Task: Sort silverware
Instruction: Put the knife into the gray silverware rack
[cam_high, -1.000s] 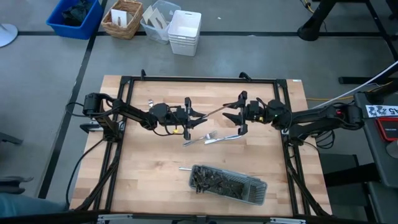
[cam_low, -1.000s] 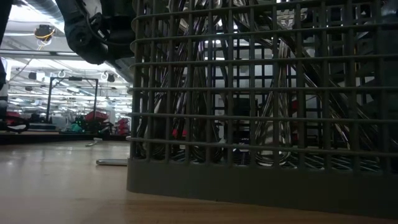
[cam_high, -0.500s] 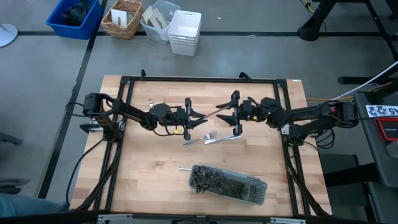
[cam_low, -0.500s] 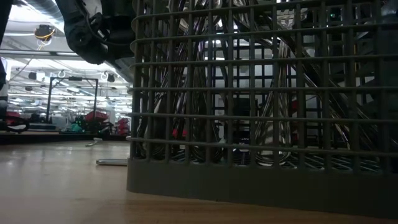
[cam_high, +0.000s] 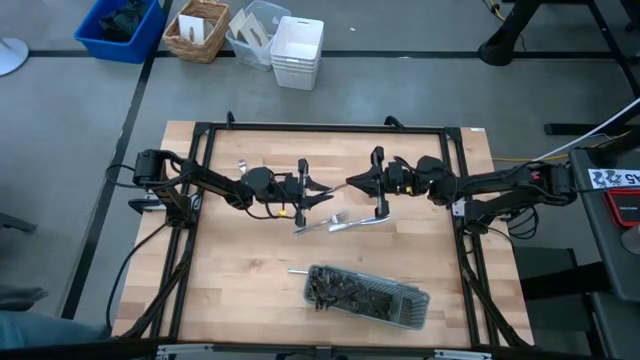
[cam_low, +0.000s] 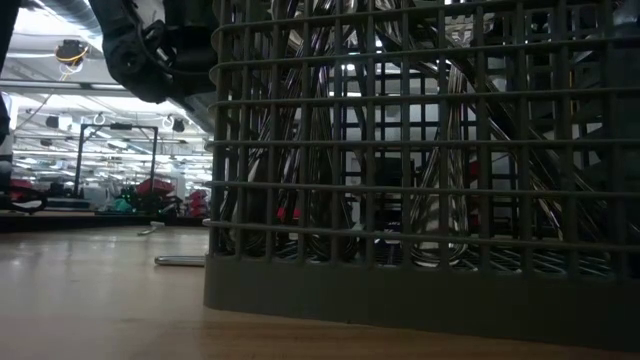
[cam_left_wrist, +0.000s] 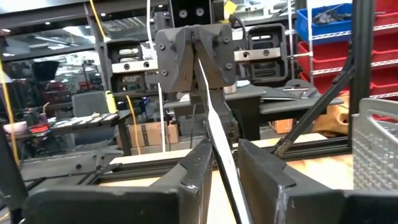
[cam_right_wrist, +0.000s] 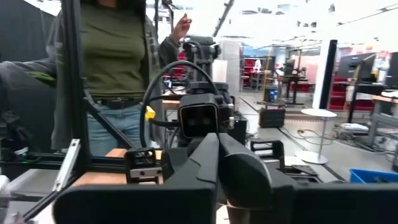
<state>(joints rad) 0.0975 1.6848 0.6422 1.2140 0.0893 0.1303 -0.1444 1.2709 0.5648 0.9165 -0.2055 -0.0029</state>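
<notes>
Since the earlier frame, your right claw (cam_high: 350, 183) has slid toward the middle of the desk (cam_high: 240, 290) and pressed its fingers together on the far end of the utensil (cam_high: 338, 187) that the left arm carries; before that it stood spread and further out. Your left claw (cam_high: 322, 194) pinches the near end of that same slim silver piece, so you now see it bridging the two claws above the desk's centre. From the left wrist view you see the utensil (cam_left_wrist: 214, 130) running up between the left fingers (cam_left_wrist: 199, 174) into the shut right claw (cam_left_wrist: 196, 37) facing it. Just below the claws in the high view, you have a few loose pieces of silverware (cam_high: 340, 223) lying on the wood. Nearer the front edge sits the grey mesh tray (cam_high: 415, 310), packed with more pieces, with one small piece (cam_high: 297, 270) beside its left end. Beyond the desk, a person (cam_right_wrist: 112, 74) stands in the right wrist view.
</notes>
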